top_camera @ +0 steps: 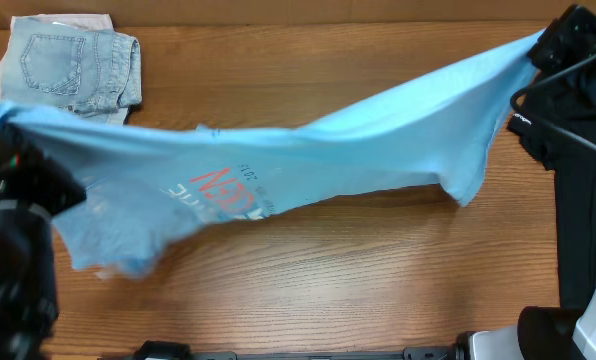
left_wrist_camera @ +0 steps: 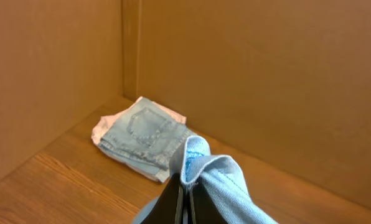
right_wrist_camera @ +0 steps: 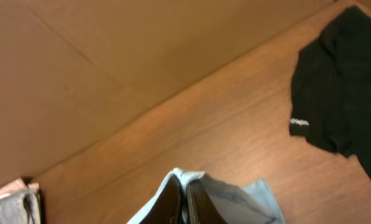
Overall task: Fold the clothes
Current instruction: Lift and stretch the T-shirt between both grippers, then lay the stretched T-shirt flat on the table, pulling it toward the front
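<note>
Blue T-shirt (top_camera: 308, 150) is observed stretched as a band between the two tools, lifted above the surface (top_camera: 358, 270). The left tool (left_wrist_camera: 184, 200) is noted fully closed, with a folded hem edge of the shirt pinched between its fingers. The right tool (right_wrist_camera: 185, 198) is likewise closed, with a blue edge clamped. The shirt's long axis is recorded as running from the left tool, at the left side, up to the right tool at the far-right corner. The line is thus skewed rather than parallel to the surface's front edge. The cloth sags in the middle, and the red-and-white lettering (top_camera: 228, 190) appears inverted on the hanging panel. Whether the lowest drape at the left end touches the surface cannot be told from overhead. Denim shorts (top_camera: 78, 65) lie folded at the far-left corner, just behind the left end. A black T-shirt (top_camera: 578, 200) lies at the right edge, untouched. Judgement: the laying-down move is expected to turn on this skew. Bare wood lies on the near side of the held line, and both ends would need to be brought level over it. Neither arm is nearer, since the shirt is shared between them. Risk: bunching under the left end, where more cloth hangs.
</note>
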Action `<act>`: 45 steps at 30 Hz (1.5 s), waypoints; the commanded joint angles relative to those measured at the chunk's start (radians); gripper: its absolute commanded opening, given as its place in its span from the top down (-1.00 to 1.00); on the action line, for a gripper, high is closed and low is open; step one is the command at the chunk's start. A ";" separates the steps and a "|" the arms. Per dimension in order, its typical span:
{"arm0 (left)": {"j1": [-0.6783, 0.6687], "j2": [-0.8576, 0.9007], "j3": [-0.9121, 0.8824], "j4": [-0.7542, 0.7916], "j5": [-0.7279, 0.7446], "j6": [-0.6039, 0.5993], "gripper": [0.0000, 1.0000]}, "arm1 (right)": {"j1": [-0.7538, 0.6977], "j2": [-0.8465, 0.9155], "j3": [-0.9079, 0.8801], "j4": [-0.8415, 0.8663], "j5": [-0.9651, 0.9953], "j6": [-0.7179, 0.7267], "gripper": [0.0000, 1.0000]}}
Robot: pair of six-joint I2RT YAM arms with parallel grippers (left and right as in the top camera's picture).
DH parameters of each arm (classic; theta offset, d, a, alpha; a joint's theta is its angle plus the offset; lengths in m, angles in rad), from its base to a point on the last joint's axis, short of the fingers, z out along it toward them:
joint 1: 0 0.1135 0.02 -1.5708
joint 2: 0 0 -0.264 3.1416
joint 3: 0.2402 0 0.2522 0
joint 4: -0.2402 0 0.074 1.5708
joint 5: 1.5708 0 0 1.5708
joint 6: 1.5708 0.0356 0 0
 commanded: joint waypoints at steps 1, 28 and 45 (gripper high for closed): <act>-0.002 0.128 -0.016 0.025 -0.068 -0.033 0.92 | -0.003 0.024 0.021 0.044 0.016 -0.002 0.92; -0.002 0.389 0.112 0.117 0.118 -0.007 0.92 | -0.003 0.109 0.021 0.129 0.006 -0.032 0.92; -0.001 0.721 0.576 0.510 0.109 0.184 0.92 | -0.023 0.224 0.316 0.554 0.009 -0.124 0.92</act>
